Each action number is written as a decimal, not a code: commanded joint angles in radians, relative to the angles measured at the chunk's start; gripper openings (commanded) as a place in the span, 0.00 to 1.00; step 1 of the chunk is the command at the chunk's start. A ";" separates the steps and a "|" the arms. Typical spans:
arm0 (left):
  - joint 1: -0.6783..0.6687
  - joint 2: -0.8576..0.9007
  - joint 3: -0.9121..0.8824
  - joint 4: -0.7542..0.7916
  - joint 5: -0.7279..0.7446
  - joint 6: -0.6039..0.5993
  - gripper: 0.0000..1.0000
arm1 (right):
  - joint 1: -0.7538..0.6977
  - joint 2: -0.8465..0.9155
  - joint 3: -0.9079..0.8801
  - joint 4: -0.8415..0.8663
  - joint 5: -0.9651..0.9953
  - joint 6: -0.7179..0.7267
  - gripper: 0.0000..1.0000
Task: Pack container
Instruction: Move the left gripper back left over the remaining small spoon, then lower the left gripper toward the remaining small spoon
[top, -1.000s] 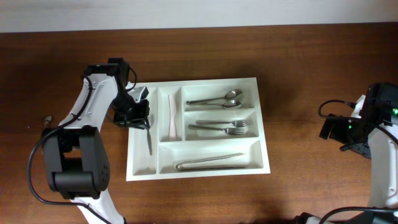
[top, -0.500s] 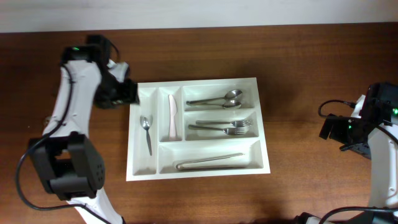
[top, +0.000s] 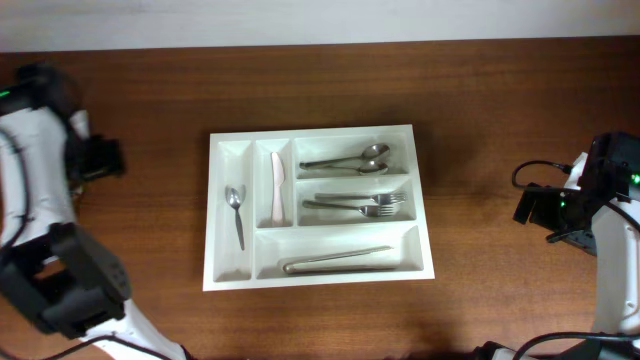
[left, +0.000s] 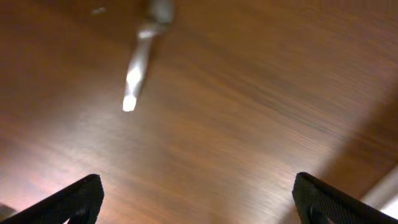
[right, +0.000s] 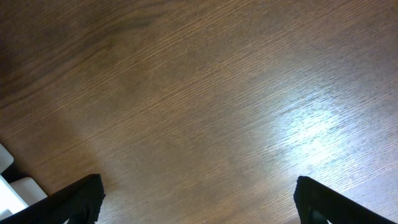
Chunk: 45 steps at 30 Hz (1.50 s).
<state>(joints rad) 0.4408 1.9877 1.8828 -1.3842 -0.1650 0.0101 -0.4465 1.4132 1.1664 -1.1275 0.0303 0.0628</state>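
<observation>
The container, a white tray with five compartments, lies in the middle of the table. Its far-left narrow slot holds a small spoon, and the slot beside it holds a pale knife. The wide slots hold spoons, forks and a long metal utensil. My left gripper is well left of the tray; its wrist view shows it open and empty over bare wood. At the far right my right gripper also stands open and empty.
A blurred silvery elongated thing lies on the wood ahead of the left gripper. White blocks show at the lower left corner of the right wrist view. The table's back edge runs along the top of the overhead view.
The left gripper opened, left the small spoon in the far-left slot and swung away to the far left. The right arm has not moved.
</observation>
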 joint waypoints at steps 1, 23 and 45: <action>0.098 -0.011 -0.004 0.010 0.040 0.002 0.99 | -0.005 0.005 0.001 0.003 0.016 -0.003 0.99; 0.243 -0.006 -0.220 0.375 0.143 0.348 0.99 | -0.005 0.005 0.001 0.003 0.016 -0.003 0.99; 0.243 -0.006 -0.362 0.551 0.189 0.389 0.99 | -0.005 0.005 0.001 0.003 0.016 -0.003 0.99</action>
<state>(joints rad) 0.6811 1.9877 1.5265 -0.8425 -0.0032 0.3790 -0.4465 1.4132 1.1664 -1.1275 0.0299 0.0631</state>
